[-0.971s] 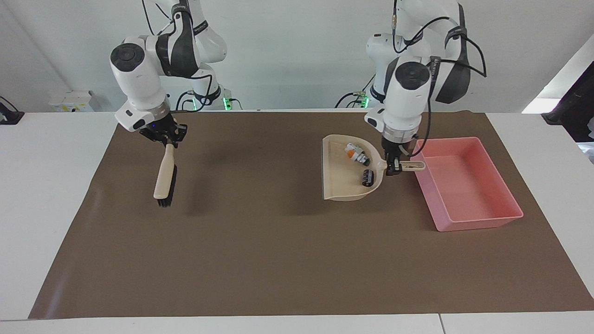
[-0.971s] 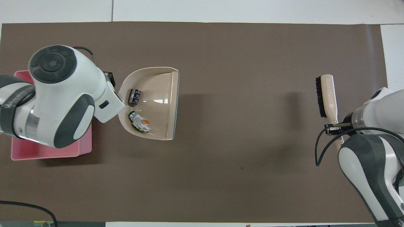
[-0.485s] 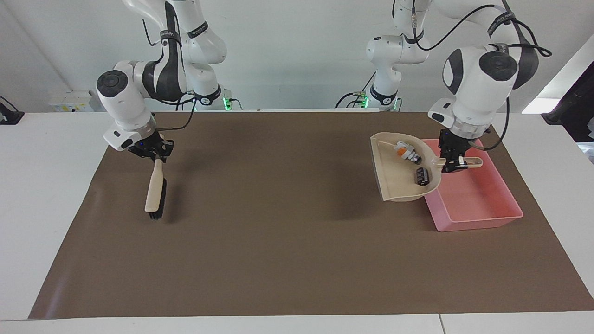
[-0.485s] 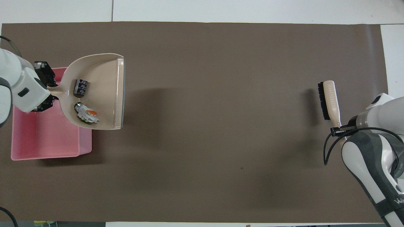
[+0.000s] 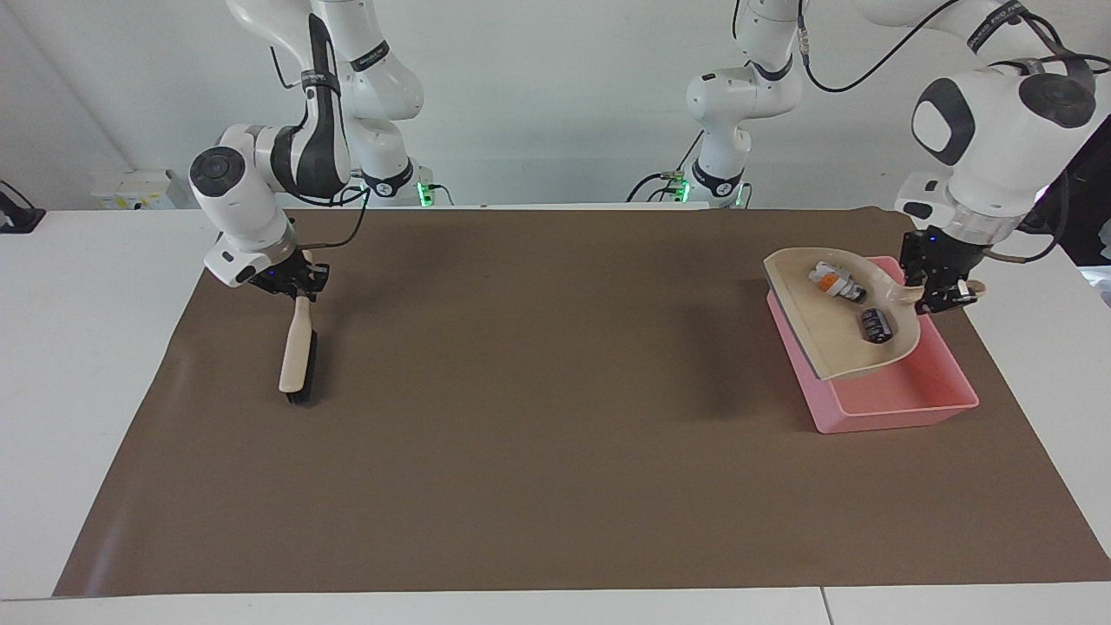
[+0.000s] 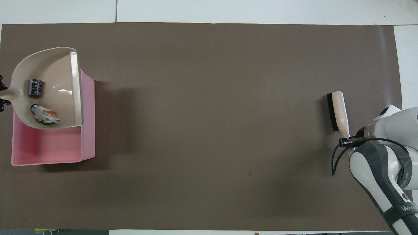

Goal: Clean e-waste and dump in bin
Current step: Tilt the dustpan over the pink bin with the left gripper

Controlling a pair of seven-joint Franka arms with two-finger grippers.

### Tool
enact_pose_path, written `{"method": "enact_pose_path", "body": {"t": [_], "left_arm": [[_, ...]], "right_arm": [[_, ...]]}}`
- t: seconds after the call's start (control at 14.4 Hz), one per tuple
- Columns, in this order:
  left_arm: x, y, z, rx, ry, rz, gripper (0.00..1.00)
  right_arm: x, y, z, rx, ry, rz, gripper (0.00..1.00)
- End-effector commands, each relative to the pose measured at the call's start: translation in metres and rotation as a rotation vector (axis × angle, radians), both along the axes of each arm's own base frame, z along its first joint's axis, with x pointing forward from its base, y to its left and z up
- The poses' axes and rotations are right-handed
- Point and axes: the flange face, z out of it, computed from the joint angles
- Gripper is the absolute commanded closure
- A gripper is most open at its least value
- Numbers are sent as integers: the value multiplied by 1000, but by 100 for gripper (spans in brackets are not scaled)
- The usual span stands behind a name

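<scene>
Since a second ago our left gripper [image 5: 942, 293] has carried the dustpan [image 5: 825, 334] from the mat [image 5: 521, 434] to above the bin [image 5: 894, 404], fingers closed on its handle. Both pieces of e-waste, the white part [image 5: 835, 283] and the black block [image 5: 876, 325], lie inside the raised pan. Our right gripper [image 5: 299, 286] has shifted a little toward its end of the counter [image 5: 104, 347], fingers clamped on the brush [image 5: 298, 356], bristle end low over the mat.

Left gripper [image 5: 942, 298] holding dustpan [image 5: 829, 325] over bin [image 5: 903, 401], e-waste [image 5: 855, 304] inside dustpan
</scene>
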Motion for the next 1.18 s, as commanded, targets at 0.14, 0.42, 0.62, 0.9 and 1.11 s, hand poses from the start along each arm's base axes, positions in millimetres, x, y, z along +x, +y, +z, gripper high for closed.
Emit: {"method": "enact_pose_path", "body": {"t": [0.14, 0.42, 0.62, 0.9, 1.11], "left_arm": [[-12, 95, 8, 90, -48, 16, 100], [-15, 98, 3, 281, 16, -48, 100], [-16, 67, -7, 428, 56, -117, 100], [-31, 17, -25, 654, 70, -173, 100], [-32, 5, -36, 785, 62, -151, 100]], "right_arm": [[-17, -12, -4, 2, -35, -46, 100], [-19, -16, -5, 5, -32, -29, 100], [-25, -26, -6, 10, -25, -7, 100], [-29, -38, -8, 14, -21, 3, 100], [-30, -38, -9, 14, -18, 4, 100]]}}
